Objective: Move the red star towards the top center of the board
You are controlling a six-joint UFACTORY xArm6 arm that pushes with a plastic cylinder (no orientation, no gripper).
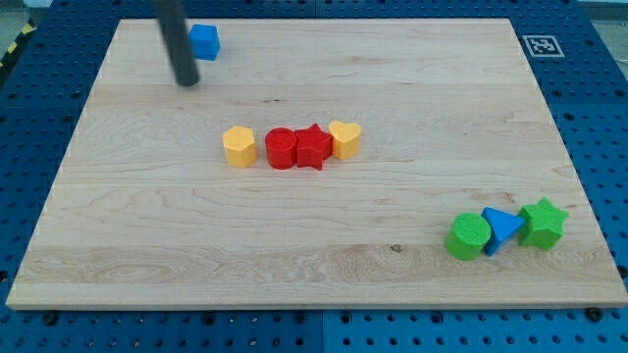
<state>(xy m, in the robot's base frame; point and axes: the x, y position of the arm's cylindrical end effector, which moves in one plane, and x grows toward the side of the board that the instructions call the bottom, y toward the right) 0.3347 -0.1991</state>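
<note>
Upright, my tip [186, 82] at the view's top left, beside blue block [204, 41], well apart from red star [314, 148], no hand fitted.

Rod [177, 39] cut off by view's top; hides blue block [205, 41] left edge.

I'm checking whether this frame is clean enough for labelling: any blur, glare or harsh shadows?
Camera view: even, soft lighting, no glare on the board; the red star and its neighbours look sharp with faint shadows; only my tip looks slightly soft-edged.
</note>
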